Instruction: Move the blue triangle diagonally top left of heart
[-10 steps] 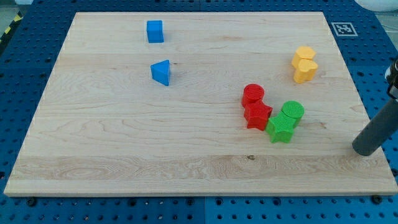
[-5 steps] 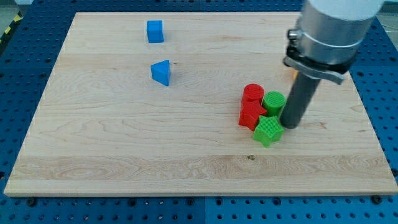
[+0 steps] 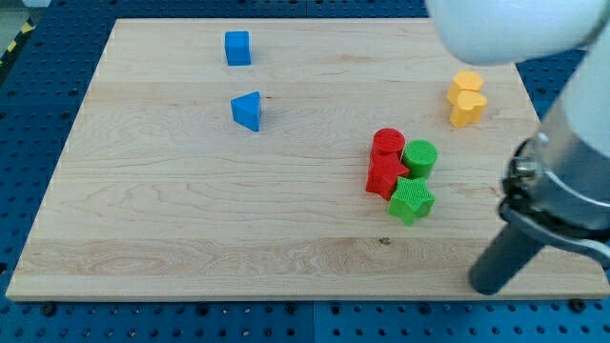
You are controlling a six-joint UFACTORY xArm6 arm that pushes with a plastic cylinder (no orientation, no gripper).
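Blue triangle (image 3: pixel 247 110), blue cube (image 3: pixel 237 48), two red, two green, yellow heart (image 3: pixel 466 98) and hexagon, my tip (image 3: pixel 484 286) bottom right, no jaws.

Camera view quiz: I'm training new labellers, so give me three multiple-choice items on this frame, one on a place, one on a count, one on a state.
1. Where is my tip relative to the blocks?
A. touching the blue triangle
B. at the view's bottom right, apart from every block
C. between the two blue blocks

2. How many blocks are on the board?
A. five
B. nine
C. eight

3. How does the blue triangle lie?
A. alone, nothing touching it
B. pressed against the yellow heart
C. stacked on the blue cube

Key: 1 B, the tip sits below and right of the green star. 2 C, two blue, two red, two green, plus the yellow heart and hexagon. 3 A, bare wood surrounds it.
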